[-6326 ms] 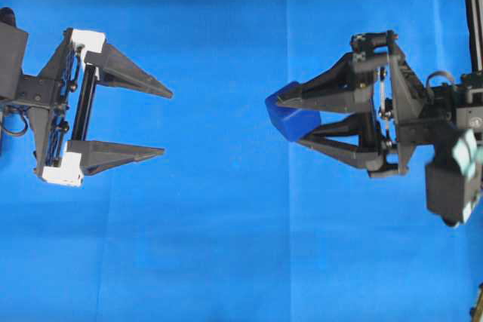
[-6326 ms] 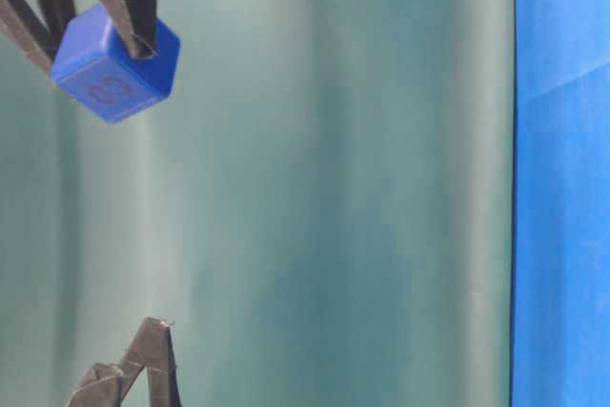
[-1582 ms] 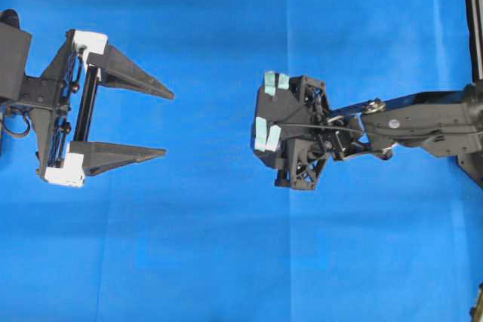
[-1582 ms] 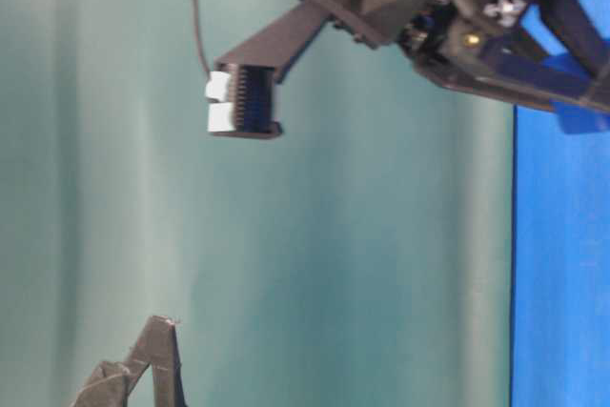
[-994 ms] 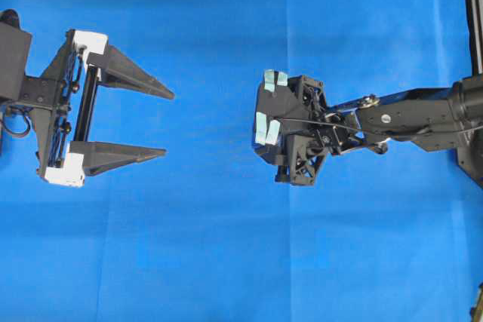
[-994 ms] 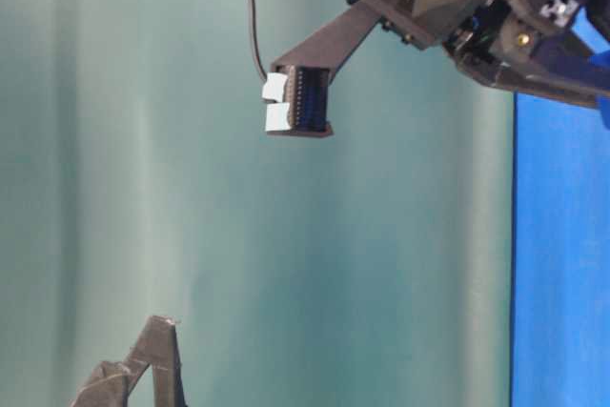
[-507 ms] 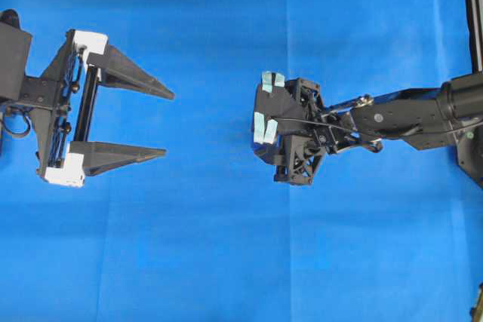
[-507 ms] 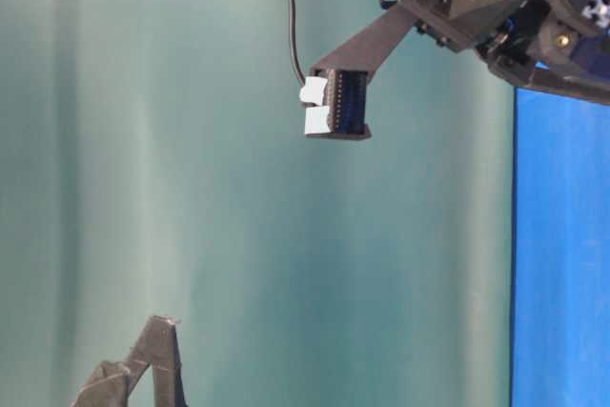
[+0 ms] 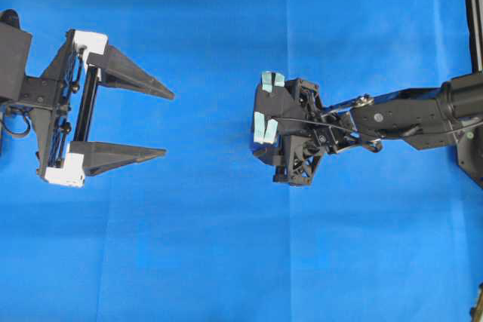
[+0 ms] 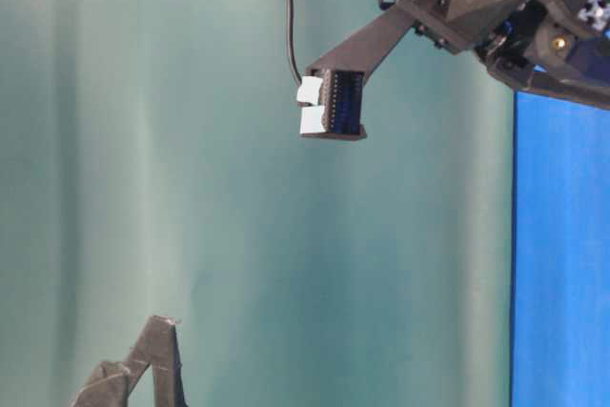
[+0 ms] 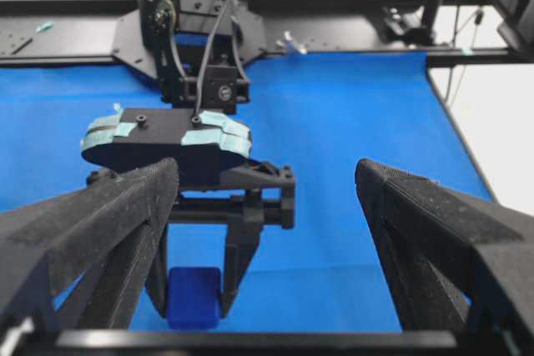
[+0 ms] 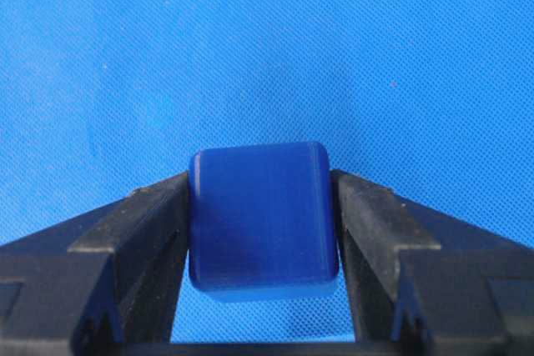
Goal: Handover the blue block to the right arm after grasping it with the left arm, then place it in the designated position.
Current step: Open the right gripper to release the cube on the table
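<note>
Right wrist view: right gripper pinches the blue block above the blue cloth. Overhead, at frame centre, the wrist hides the block. Left gripper, at frame left, stands spread and empty.

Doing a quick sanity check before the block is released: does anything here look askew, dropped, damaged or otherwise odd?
Nothing stands out. The blue block sits squarely between the right gripper fingers, pointed down at the blue cloth, which lies flat with only faint creases. The left gripper is open and apart from it, holding nothing.
</note>
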`<act>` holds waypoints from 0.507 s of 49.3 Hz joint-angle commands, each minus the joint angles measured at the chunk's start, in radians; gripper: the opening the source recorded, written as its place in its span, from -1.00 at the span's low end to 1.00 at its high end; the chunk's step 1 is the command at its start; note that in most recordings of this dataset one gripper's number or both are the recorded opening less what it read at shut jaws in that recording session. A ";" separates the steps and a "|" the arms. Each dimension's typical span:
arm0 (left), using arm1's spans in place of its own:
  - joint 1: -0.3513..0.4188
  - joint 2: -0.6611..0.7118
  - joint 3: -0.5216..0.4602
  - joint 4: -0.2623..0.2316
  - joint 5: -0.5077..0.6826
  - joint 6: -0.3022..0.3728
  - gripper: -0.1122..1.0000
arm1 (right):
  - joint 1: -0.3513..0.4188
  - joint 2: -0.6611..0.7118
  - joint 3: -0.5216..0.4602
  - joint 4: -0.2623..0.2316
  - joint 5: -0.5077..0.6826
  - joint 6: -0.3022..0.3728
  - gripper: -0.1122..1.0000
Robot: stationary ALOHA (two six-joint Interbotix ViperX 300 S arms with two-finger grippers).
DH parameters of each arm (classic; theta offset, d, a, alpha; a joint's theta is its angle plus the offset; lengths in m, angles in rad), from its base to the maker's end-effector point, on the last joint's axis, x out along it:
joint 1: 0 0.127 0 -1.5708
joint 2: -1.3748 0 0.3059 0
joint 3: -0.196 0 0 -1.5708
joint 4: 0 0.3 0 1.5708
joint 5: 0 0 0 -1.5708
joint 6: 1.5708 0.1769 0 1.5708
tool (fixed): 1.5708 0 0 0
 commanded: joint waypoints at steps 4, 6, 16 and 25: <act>0.000 -0.003 -0.012 0.002 -0.005 0.000 0.86 | -0.002 -0.012 -0.008 0.003 -0.003 0.002 0.07; 0.000 -0.003 -0.012 0.002 -0.006 0.000 0.86 | -0.003 -0.014 -0.008 0.003 -0.003 0.002 0.27; 0.000 -0.003 -0.011 0.002 -0.006 -0.002 0.86 | -0.002 -0.014 -0.011 0.003 -0.002 0.002 0.89; 0.000 -0.003 -0.012 0.002 -0.008 0.000 0.86 | 0.002 -0.035 -0.008 0.003 0.005 0.002 0.75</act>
